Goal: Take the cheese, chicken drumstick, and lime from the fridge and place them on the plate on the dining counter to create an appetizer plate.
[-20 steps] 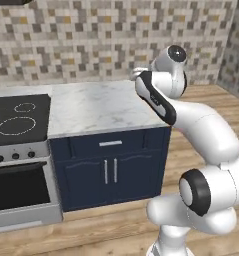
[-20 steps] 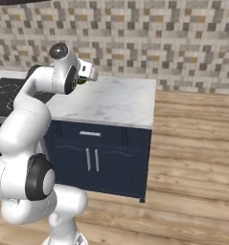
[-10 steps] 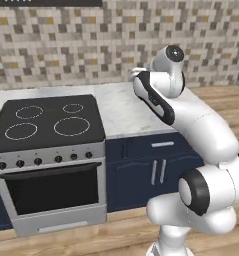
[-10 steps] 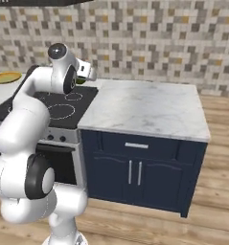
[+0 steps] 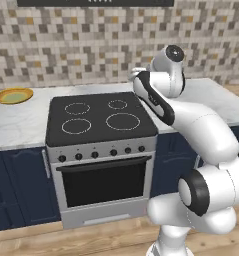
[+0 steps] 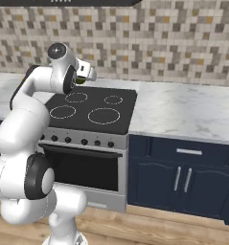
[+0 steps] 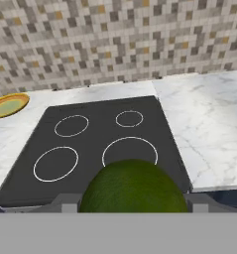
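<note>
My gripper (image 7: 133,204) is shut on the lime (image 7: 133,187), a dark green ball that bulges up between the fingertips in the hand view. In the right base view the gripper (image 6: 85,74) hangs above the back left of the cooktop (image 6: 94,107), with the lime (image 6: 80,81) just under the hand. The plate (image 5: 13,95), yellow-rimmed with a greenish centre, lies on the dining counter (image 5: 21,122) left of the cooktop (image 5: 98,117), well away from the gripper; the plate (image 7: 8,105) has nothing on it. The cheese, the chicken drumstick and the fridge are out of view.
The black cooktop (image 7: 100,144) sits over a steel oven (image 5: 103,180) with a knob row. White marble counter (image 6: 183,110) runs right of it over navy cabinets (image 6: 180,179). A mosaic tile wall (image 5: 81,45) backs the counter.
The whole scene has slid right as the base drove left along the counter; the cooktop is centred and the plate has come into view. The arm keeps its pose, lime still held.
</note>
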Controlling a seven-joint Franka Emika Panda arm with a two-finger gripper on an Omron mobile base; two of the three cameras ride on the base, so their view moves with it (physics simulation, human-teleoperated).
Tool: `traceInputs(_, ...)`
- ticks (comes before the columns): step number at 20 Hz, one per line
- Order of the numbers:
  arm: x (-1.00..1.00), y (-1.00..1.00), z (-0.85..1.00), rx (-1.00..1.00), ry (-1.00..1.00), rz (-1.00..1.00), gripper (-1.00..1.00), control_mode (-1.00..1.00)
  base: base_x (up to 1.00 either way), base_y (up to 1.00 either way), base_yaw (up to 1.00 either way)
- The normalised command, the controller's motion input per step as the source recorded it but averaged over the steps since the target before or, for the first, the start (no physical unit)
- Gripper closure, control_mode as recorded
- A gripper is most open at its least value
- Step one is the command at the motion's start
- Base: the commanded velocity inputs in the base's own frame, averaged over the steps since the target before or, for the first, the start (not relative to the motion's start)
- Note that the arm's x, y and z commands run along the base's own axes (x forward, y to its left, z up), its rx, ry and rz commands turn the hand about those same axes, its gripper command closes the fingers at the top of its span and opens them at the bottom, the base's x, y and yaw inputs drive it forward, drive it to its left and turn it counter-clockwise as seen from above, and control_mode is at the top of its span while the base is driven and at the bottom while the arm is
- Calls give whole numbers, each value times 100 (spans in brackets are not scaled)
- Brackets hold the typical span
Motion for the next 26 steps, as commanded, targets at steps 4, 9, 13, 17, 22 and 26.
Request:
traceInputs(4, 0, 0, 0, 0, 0, 0, 100, 100, 0, 100, -1)
traceInputs(9, 0, 0, 0, 0, 0, 0, 100, 100, 0, 100, 0)
traceInputs(13, 0, 0, 0, 0, 0, 0, 100, 100, 0, 100, 0)
traceInputs(17, 0, 0, 0, 0, 0, 0, 100, 100, 0, 100, 0)
traceInputs(22, 0, 0, 0, 0, 0, 0, 100, 100, 2, 100, 0)
traceInputs(26, 0, 0, 0, 0, 0, 0, 100, 100, 24, 100, -1)
